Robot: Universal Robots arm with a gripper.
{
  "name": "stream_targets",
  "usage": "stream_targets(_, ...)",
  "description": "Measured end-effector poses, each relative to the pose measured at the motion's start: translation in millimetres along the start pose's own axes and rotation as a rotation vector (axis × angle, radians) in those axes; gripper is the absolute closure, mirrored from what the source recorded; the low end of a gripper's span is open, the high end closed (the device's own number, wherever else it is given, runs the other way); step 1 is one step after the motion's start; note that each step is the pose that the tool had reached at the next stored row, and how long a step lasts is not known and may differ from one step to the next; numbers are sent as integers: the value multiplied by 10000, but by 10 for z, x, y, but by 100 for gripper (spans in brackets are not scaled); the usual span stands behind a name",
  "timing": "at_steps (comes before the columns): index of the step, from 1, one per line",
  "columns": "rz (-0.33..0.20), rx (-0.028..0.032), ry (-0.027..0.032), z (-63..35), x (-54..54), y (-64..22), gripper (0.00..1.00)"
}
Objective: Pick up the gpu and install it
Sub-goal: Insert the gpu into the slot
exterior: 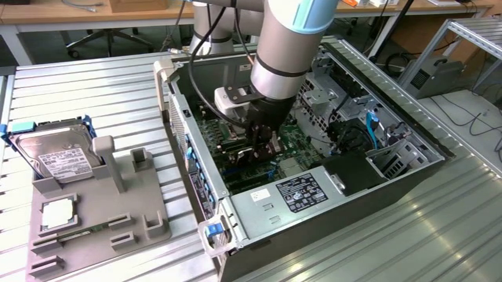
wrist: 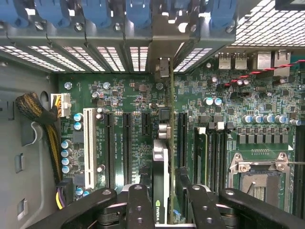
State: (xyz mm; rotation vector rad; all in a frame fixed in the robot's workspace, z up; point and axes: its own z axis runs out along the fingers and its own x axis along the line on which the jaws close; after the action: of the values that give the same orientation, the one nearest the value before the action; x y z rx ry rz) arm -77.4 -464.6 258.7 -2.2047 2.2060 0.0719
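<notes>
Where the wrist view looks past the gripper (wrist: 167, 193) into the case, its two black fingers (wrist: 139, 205) are clamped on the gpu (wrist: 161, 157), one against each face. The card is seen edge-on as a thin silvery strip with a green logo near the fingers, standing upright over the green motherboard (wrist: 133, 95). It runs parallel to the black expansion slots (wrist: 110, 143), between a short one and a long one. Its far end reaches the row of perforated rear slot covers (wrist: 95, 52) under the blue retention clips (wrist: 138, 14). Whether its lower edge sits in a slot cannot be told. A white slot (wrist: 88, 143) lies off to one side, near a braided cable bundle (wrist: 33, 107). On the card's other side are the memory slots (wrist: 209, 152) and the bare processor socket (wrist: 257, 179).

In the exterior view the arm (exterior: 294, 41) reaches down into the open computer case (exterior: 178, 117), which lies on its side on a ribbed metal table (exterior: 408, 235). The gripper is low over the board near the case's middle, gripping the card. On the exterior view's left, apart from the case, a grey fixture (exterior: 102, 205) holds a silver hard drive (exterior: 51, 155) with blue rails, propped on edge. The fixture also holds a processor chip (exterior: 59, 212) lying flat and a narrow memory stick (exterior: 79, 234).
</notes>
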Motion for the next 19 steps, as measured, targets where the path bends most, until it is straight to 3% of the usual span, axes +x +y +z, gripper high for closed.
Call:
stream_targets(8,1,0,-1,-85,-12,2,65)
stream_targets(19,4,1,-1,-87,14,2,65)
